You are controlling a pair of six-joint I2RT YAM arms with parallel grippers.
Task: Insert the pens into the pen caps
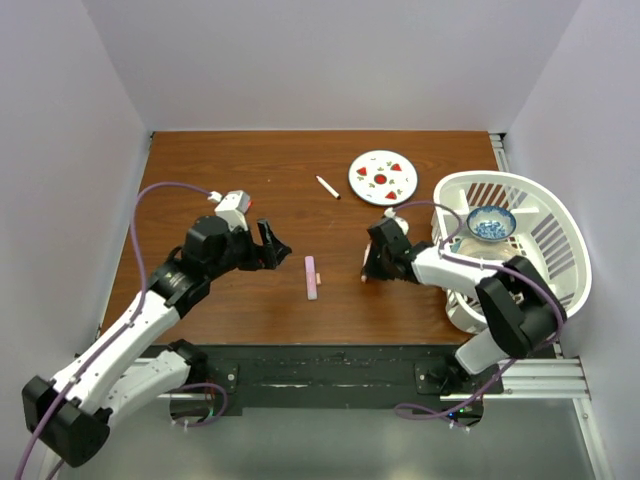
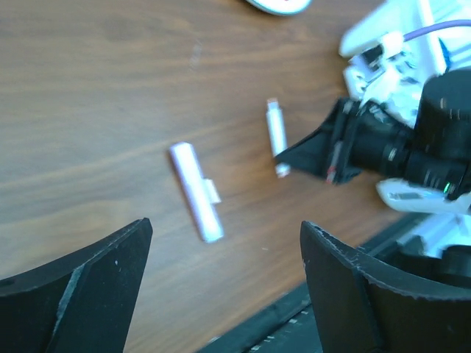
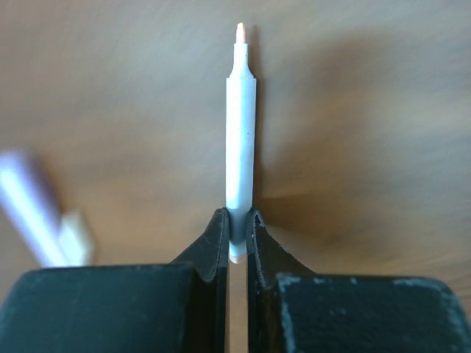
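We've got a warm brown table (image 1: 230,180) with fine wood grain running across it. On it is a pale pink marker (image 2: 196,191), lilac-tinged in the left wrist view. The black right hand (image 3: 237,220) has a white pen (image 3: 240,147), bluish-white up close. Its tip looks peach-orange, though the focus there is soft. The left hand (image 1: 278,247) is black too. Farther back we see a thin white stick (image 1: 327,187) with a dark end, a white plate (image 1: 405,182) with red marks, a white slatted basket (image 1: 555,235) and a blue speckled bowl (image 1: 491,222). A purple cable (image 1: 170,184) loops on the left.
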